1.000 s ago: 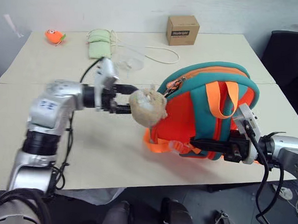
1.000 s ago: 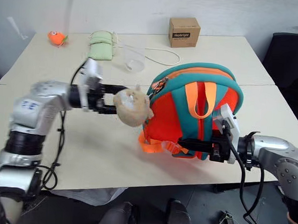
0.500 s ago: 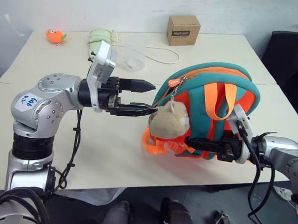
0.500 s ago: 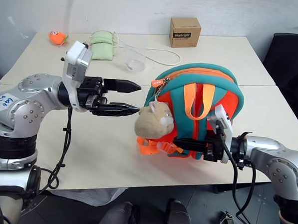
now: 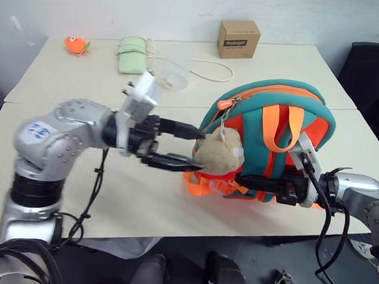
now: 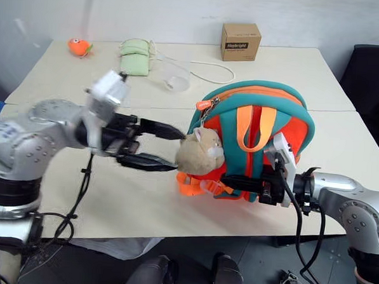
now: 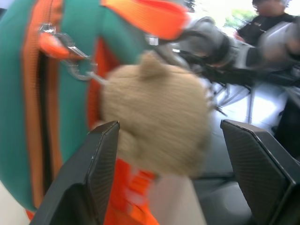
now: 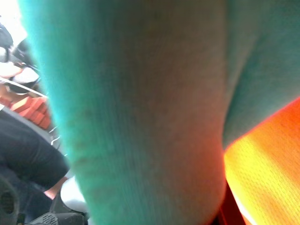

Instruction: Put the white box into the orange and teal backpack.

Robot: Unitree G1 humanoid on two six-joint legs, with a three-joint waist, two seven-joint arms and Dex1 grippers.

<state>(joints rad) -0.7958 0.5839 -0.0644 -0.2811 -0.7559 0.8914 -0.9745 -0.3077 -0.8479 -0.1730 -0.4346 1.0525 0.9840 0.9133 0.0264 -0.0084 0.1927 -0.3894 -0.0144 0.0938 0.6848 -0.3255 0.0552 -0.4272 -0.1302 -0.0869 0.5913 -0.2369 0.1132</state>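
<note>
Backpack (image 5: 266,143) upright near table (image 5: 85,79) front edge, strap apparently pinched.

The orange and teal backpack (image 5: 272,140) is soft matt fabric with woven orange webbing straps; its hamster charm (image 5: 219,151) is fuzzy tan plush. The table (image 5: 110,195) has a smooth matt pale top. The brown box (image 5: 239,38) is dull cardboard. The left gripper (image 5: 189,145) has hard black fingers, faintly textured
</note>
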